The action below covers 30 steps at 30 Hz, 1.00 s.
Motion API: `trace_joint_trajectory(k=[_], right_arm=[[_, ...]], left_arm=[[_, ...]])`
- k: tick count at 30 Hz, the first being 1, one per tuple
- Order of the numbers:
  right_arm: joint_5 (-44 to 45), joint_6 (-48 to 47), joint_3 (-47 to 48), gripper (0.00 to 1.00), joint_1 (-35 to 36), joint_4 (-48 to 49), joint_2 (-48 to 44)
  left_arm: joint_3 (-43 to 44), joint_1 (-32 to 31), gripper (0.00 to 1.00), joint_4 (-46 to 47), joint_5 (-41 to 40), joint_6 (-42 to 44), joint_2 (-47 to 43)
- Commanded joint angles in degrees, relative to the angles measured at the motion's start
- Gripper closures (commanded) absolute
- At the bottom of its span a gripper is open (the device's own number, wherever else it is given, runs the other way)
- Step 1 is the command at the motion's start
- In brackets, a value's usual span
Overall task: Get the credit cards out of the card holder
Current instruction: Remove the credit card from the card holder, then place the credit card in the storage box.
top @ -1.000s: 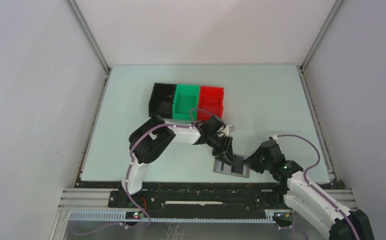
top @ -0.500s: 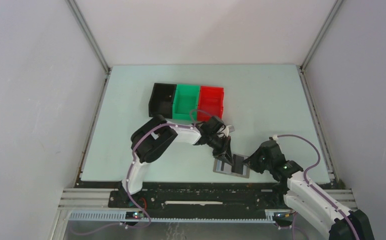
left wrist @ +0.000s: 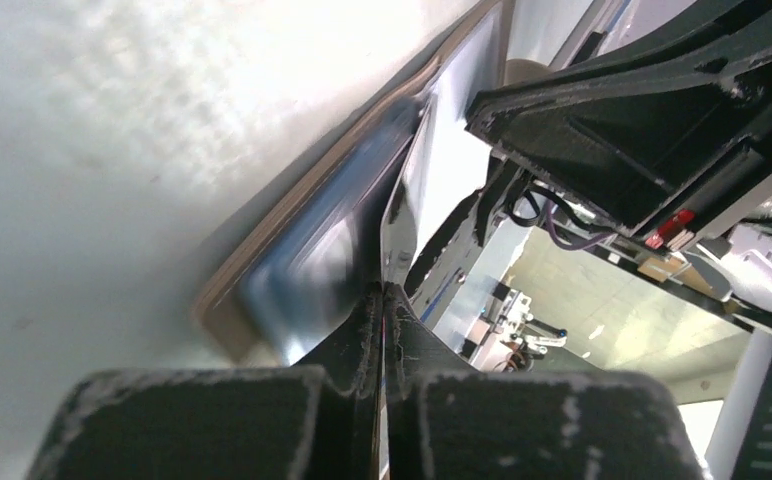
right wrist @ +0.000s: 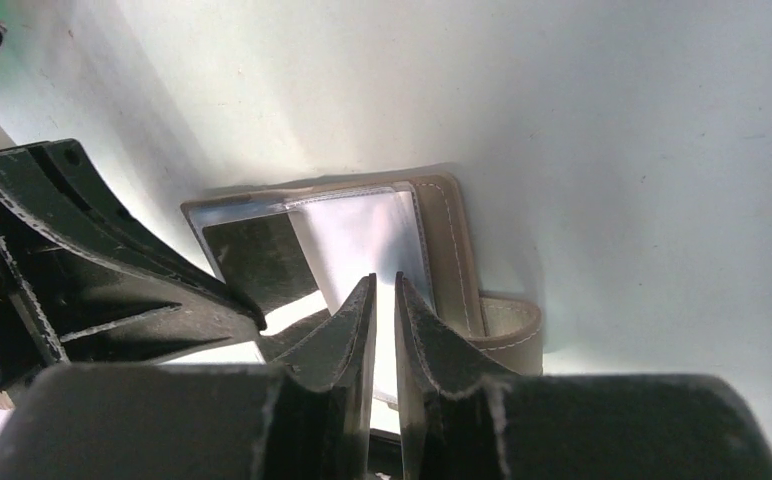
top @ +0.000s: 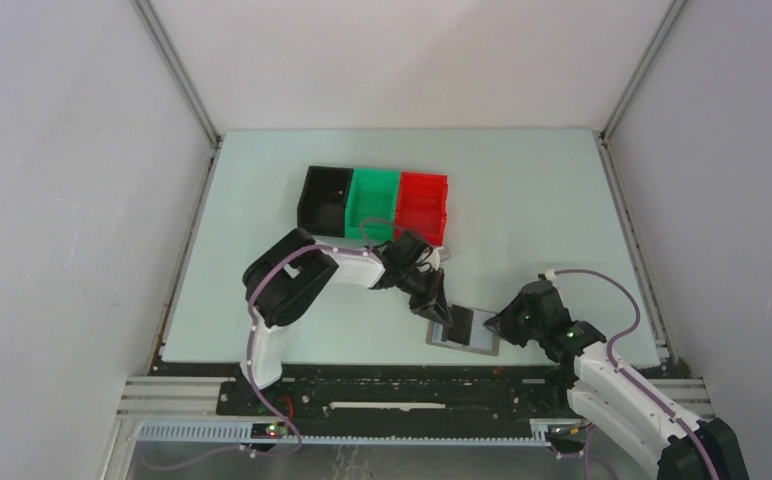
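The card holder lies open near the table's front edge, tan-rimmed with blue-grey pockets; it also shows in the left wrist view and the right wrist view. My left gripper is at its left end, shut on the edge of a thin black credit card that slants up out of a pocket. My right gripper is at the holder's right side, its jaws a narrow slit apart, pressing down on the holder's near part beside the closing tab. No tan-orange card is visible.
Black bin, green bin and red bin stand in a row just behind the left arm. The table's front edge and the rail lie just below the card holder.
My left gripper has moved a little to the left with the card pinched. The right gripper and the holder have stayed put.
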Motion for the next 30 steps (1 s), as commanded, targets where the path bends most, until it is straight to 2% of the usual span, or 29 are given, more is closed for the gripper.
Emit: trace_joint_trajectory(k=[1, 11, 19, 30], right_arm=[[1.3, 0.0, -1.4, 0.79, -0.2, -1.8, 1.3], [1.3, -1.9, 0.5, 0.8, -0.4, -3.3, 0.9], [1.5, -3.9, 1.1, 0.79, -0.4, -3.1, -2.5], [1.3, -3.7, 1.6, 0.79, -0.5, -3.5, -2.7]], left_arm=[[-2.8, 2.0, 1.0, -3.9, -2.6, 4.8, -4.9], [0.0, 2.5, 1.0, -15.7, -5.0, 13.2, -9.5], [0.0, 2.5, 1.0, -19.0, -5.7, 14.4, -14.4], [2.0, 2.5, 1.0, -25.1, -8.6, 16.1, -20.7]])
